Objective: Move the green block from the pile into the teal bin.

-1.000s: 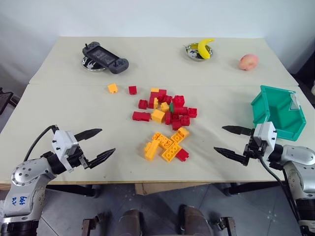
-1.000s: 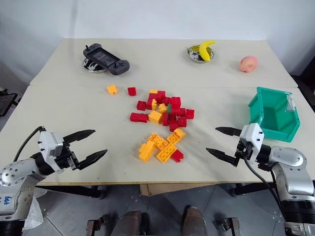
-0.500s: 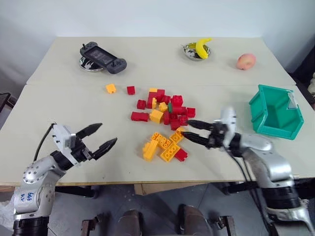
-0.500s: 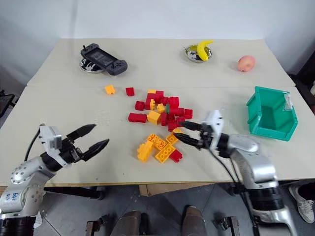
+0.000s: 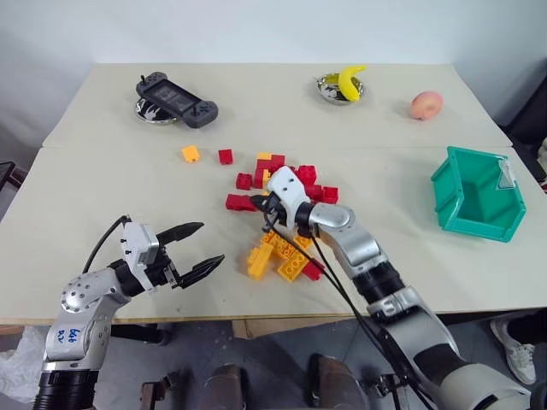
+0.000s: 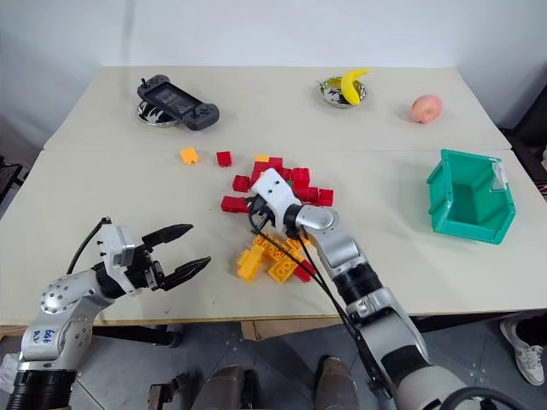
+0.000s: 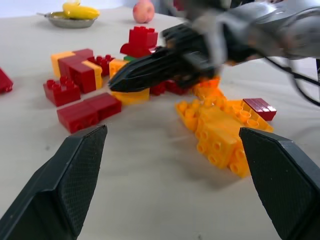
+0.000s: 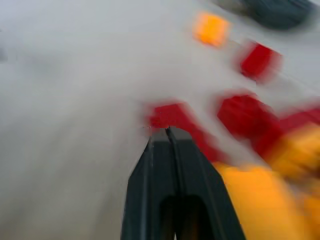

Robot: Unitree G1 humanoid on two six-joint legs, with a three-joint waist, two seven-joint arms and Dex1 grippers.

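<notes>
Left pincer: black fingers spread wide, empty, low over bare beige desk near its front edge. Pile of red and yellow-orange studded plastic bricks: mid-desk. Right pincer: fingers pressed together, nothing between them, tips over pile's left edge. Small green studded brick: barely visible among red bricks. Teal slant-walled plastic bin: far right, well apart.

Right arm stretched forward across centre, right pincer fingers pressed together; left pincer spread wide, level
</notes>
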